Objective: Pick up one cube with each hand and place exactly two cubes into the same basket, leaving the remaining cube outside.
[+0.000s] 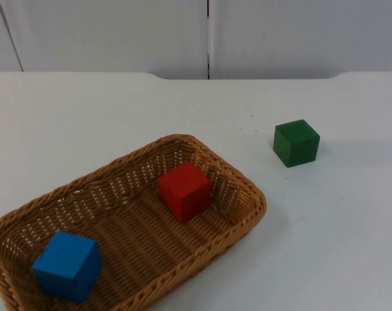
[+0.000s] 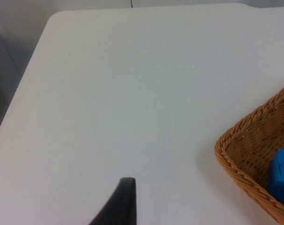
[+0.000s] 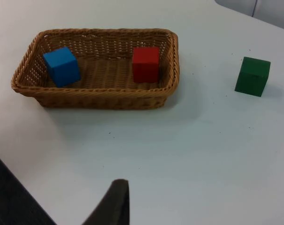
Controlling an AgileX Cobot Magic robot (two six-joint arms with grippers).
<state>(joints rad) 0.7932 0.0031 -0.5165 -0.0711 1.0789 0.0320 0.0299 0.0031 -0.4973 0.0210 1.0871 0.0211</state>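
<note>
A brown wicker basket (image 1: pixel 247 188) lies at the table's front left. Inside it a red cube (image 1: pixel 184 191) sits near the far right end and a blue cube (image 1: pixel 67 266) near the front left end. A green cube (image 1: pixel 296 142) rests on the table, to the right of the basket and apart from it. My left gripper (image 2: pixel 125 199) hangs over bare table beside the basket's (image 2: pixel 235 164) end that holds the blue cube (image 2: pixel 280 180). My right gripper (image 3: pixel 116 201) is held back from the basket (image 3: pixel 99 98), looking onto the red cube (image 3: pixel 145 64), blue cube (image 3: pixel 61 66) and green cube (image 3: pixel 252 76).
The white table top (image 1: pixel 325 246) ends at a grey partition wall (image 1: pixel 208 35) at the back. In the left wrist view the table's edge (image 2: pixel 24 79) runs close by.
</note>
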